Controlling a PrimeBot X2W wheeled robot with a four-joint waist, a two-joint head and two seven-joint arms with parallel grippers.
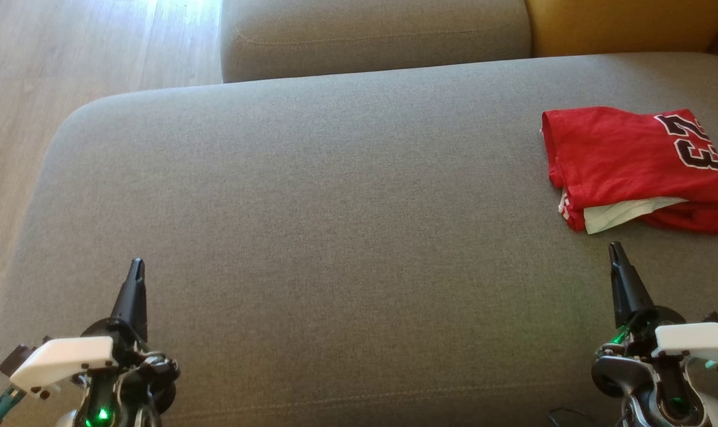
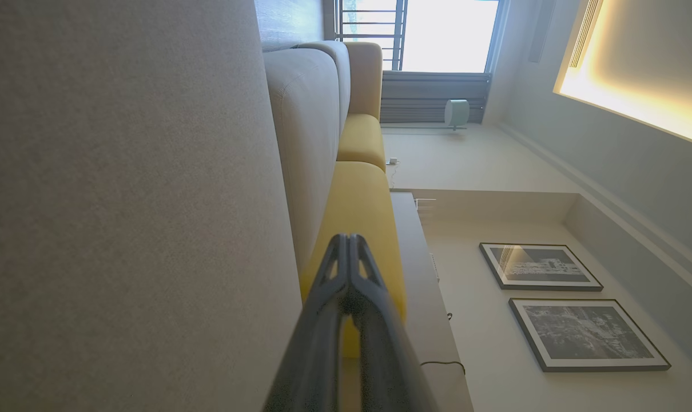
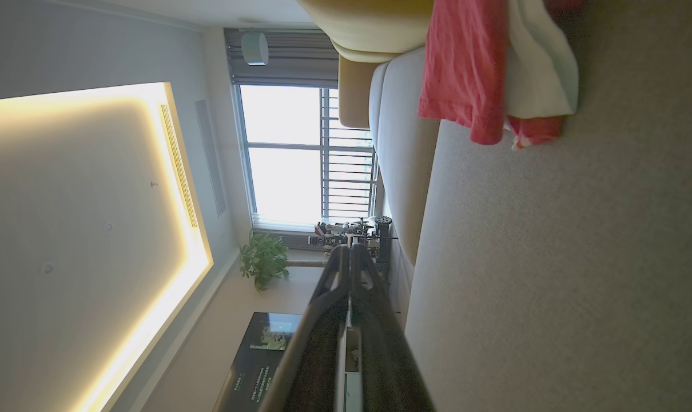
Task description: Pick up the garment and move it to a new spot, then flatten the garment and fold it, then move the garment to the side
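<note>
We see the garment (image 1: 632, 166), a red jersey with a black-and-white number print, lying on the grey sofa seat (image 1: 335, 207) at the far right. It looks folded into a rough rectangle, with a white layer poking out along its near edge. Its long axis runs left to right, and its right end passes the edge of the head view.

The right claw (image 1: 615, 248) is much the nearer of the 2. It sits at the near right with its tips pointing toward the far side, and the garment lies just beyond them and slightly to the right. The 2 are near each other but apart. In the right wrist view that claw (image 3: 350, 249) has its fingers pressed together with nothing between them, and the garment (image 3: 466, 74) is ahead of it on the cushion.

The left claw (image 1: 136, 264) sits at the near left, well apart from the garment, with most of the seat between them. Its fingers (image 2: 334, 269) are likewise closed on nothing.

We judge the garment already folded and set to the side. Any further reach would fall to the right arm, going forward and slightly right.
</note>
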